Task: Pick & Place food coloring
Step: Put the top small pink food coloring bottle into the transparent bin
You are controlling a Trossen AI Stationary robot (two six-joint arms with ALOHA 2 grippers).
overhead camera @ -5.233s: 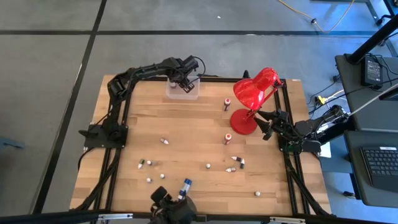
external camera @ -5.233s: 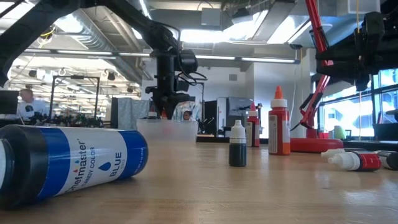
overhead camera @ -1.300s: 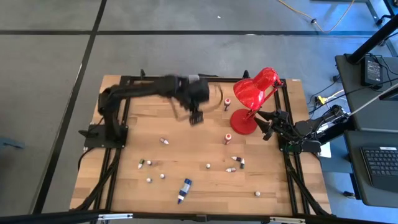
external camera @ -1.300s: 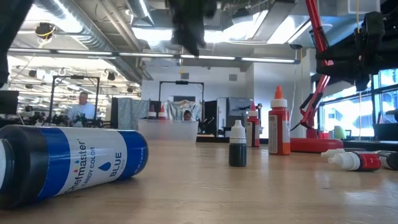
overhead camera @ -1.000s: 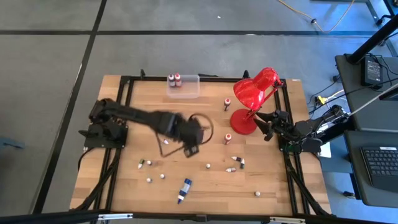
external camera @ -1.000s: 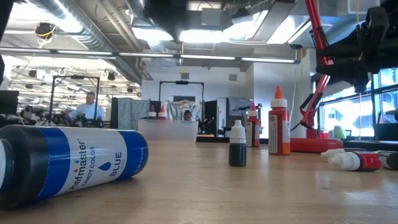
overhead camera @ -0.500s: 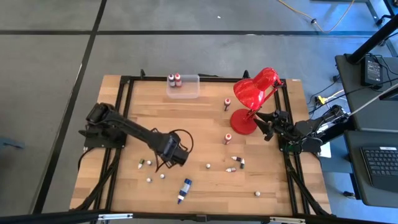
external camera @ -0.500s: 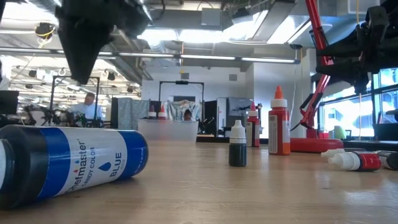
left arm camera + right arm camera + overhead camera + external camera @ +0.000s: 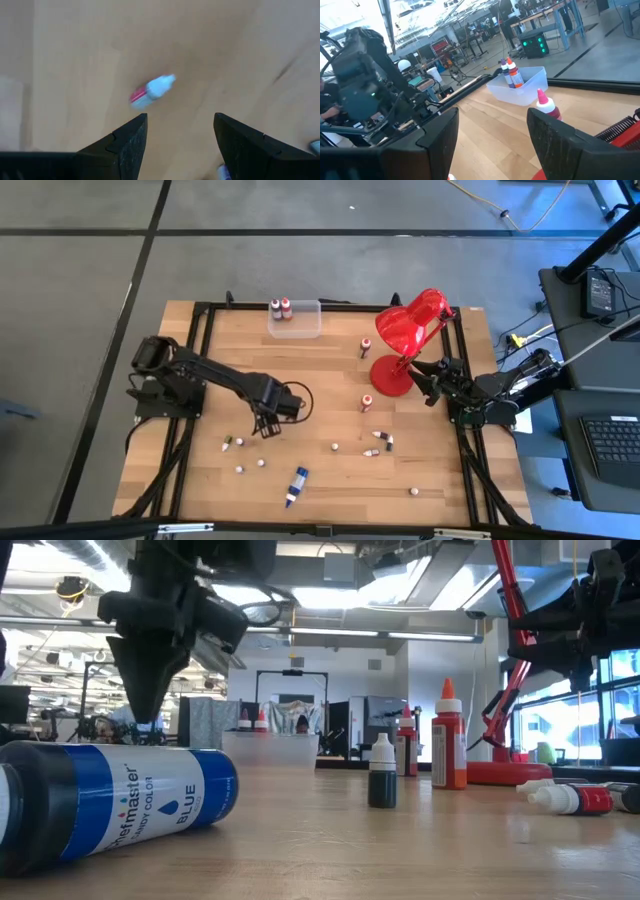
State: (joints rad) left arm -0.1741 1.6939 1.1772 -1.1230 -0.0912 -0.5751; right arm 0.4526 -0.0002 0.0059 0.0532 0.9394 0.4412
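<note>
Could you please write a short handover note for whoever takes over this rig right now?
Left end effector: open, empty, hovering over a small red bottle lying on the table.
Right end effector: open, empty, waiting beside the red lamp.
Done: two bottles stand in the clear box.
Left: about a dozen small bottles scattered on the table, plus the blue bottle lying near the front edge. Next is probably the red one under the left arm.
</note>
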